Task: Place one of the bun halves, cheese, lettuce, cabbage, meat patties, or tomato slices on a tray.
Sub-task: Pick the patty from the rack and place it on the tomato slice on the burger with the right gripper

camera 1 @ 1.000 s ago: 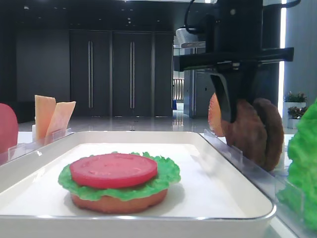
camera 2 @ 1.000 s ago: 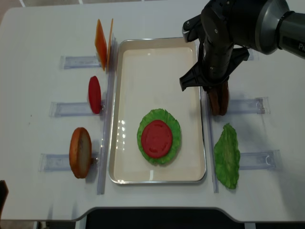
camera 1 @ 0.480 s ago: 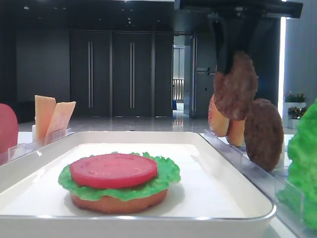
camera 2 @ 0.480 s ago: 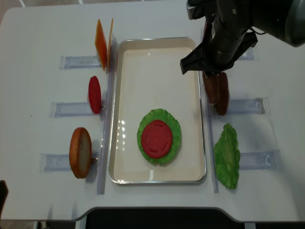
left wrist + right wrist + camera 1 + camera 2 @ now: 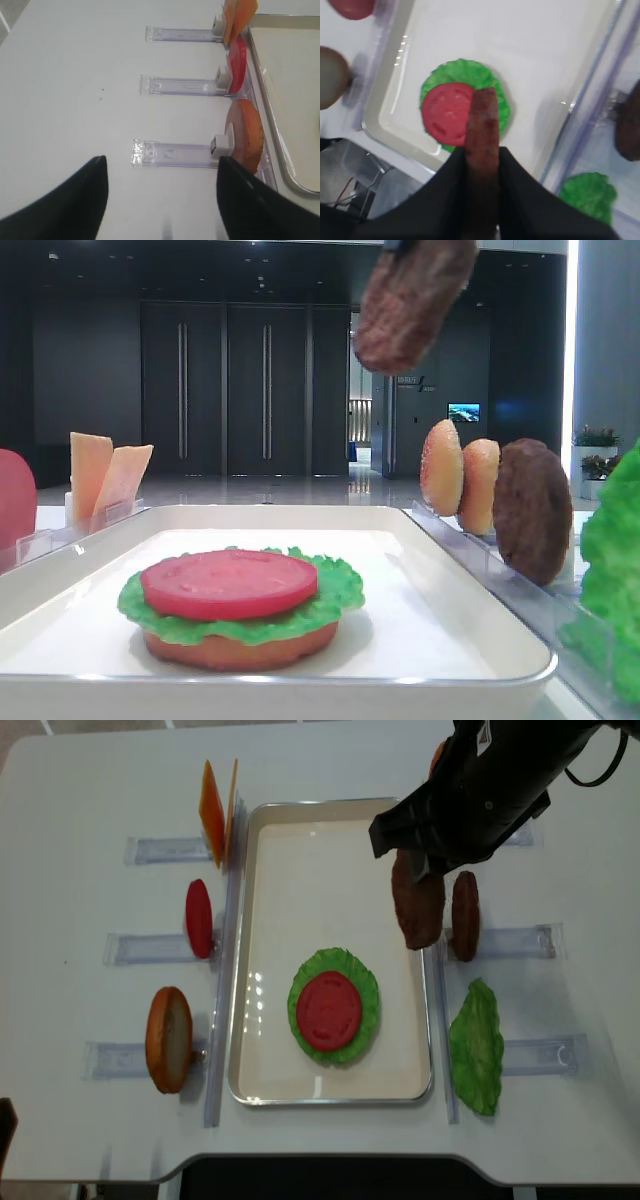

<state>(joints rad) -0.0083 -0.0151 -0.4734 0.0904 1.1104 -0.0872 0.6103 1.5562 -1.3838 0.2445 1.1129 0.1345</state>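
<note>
Up out of the right-hand rack came the meat patty [image 5: 418, 900], clamped edge-on in my right gripper [image 5: 481, 165], hanging above the tray [image 5: 330, 830]; my left gripper [image 5: 160, 200] stood open.

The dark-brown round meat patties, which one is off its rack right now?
The patty clamped edge-on in the right gripper, lifted over the white tray's right rim. The other patty stands upright in its clear rack.
</note>
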